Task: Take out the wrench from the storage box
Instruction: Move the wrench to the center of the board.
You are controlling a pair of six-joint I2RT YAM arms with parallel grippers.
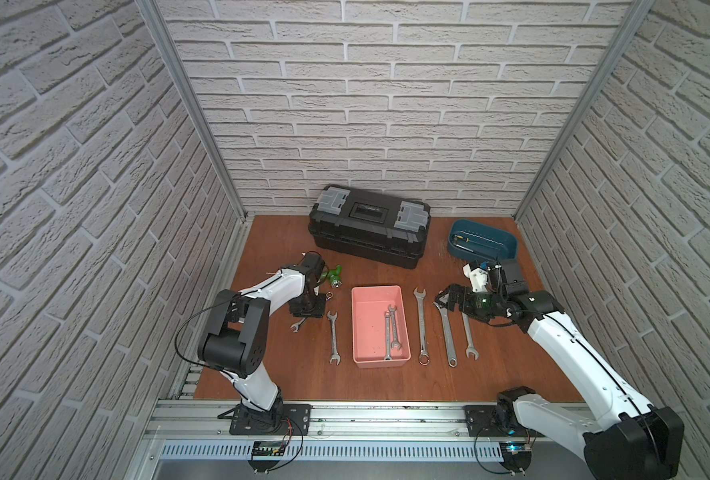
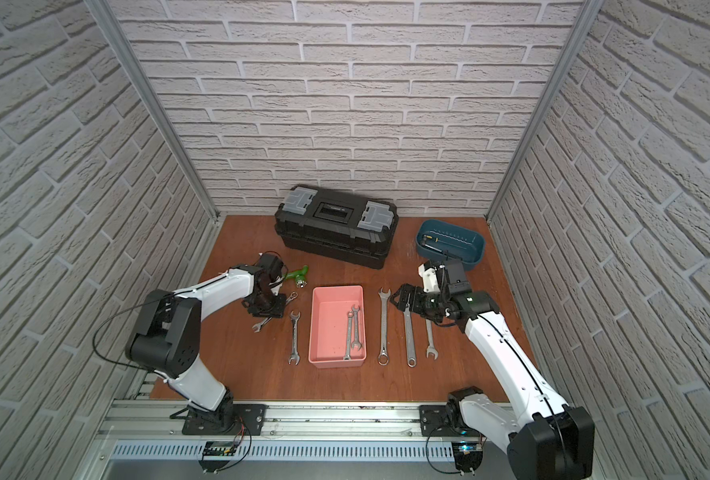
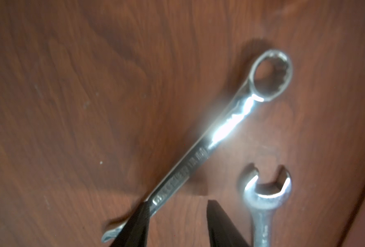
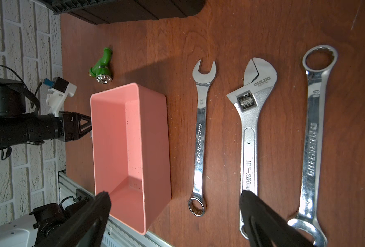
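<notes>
Pink storage box (image 1: 380, 362): two wrenches (image 1: 387, 336) inside, five more on the bench (image 1: 295, 374).
Left tool (image 3: 178, 202) parted, right tool (image 4: 174, 193) wide open, neither gripping.

The left arm (image 1: 262, 291) and right arm (image 1: 573, 353) share glossy white shell links and chunky black joint housings, with a thin black cable (image 1: 176, 343) running along each white link behind its gripper. The left gripper (image 3: 178, 202) and right gripper (image 4: 174, 192) are black with tapering fingers (image 4: 262, 213); behind the right one sits a white camera bracket (image 1: 476, 279) with a blue connector (image 1: 485, 264).
</notes>
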